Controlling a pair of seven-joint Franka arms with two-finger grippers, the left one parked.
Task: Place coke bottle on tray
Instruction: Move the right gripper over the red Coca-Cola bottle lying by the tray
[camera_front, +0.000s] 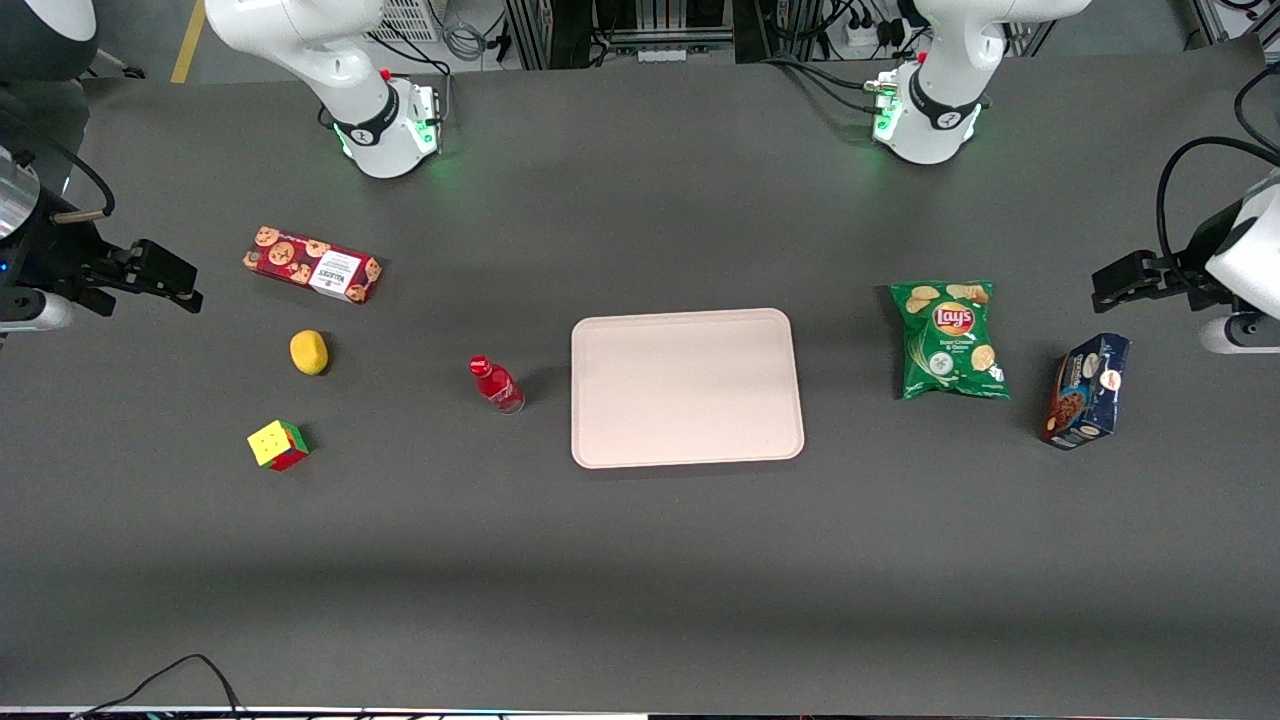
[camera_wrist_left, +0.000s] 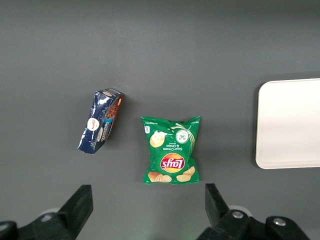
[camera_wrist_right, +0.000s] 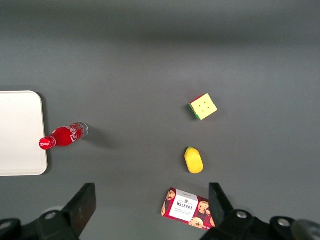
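Observation:
The coke bottle (camera_front: 496, 383), small and red with a red cap, lies on the dark table close beside the tray (camera_front: 686, 386), a large pale pinkish-beige rectangle with nothing on it. Both show in the right wrist view, the bottle (camera_wrist_right: 65, 135) and the tray's edge (camera_wrist_right: 20, 132). My gripper (camera_front: 178, 282) is open and empty, high above the working arm's end of the table, far from the bottle; its fingers (camera_wrist_right: 84, 204) stand wide apart over bare table beside the cookie box.
A red Walkers cookie box (camera_front: 312, 264), a yellow lemon (camera_front: 309, 352) and a colour cube (camera_front: 278, 445) lie toward the working arm's end. A green Lay's chip bag (camera_front: 948, 340) and a blue cookie box (camera_front: 1088, 390) lie toward the parked arm's end.

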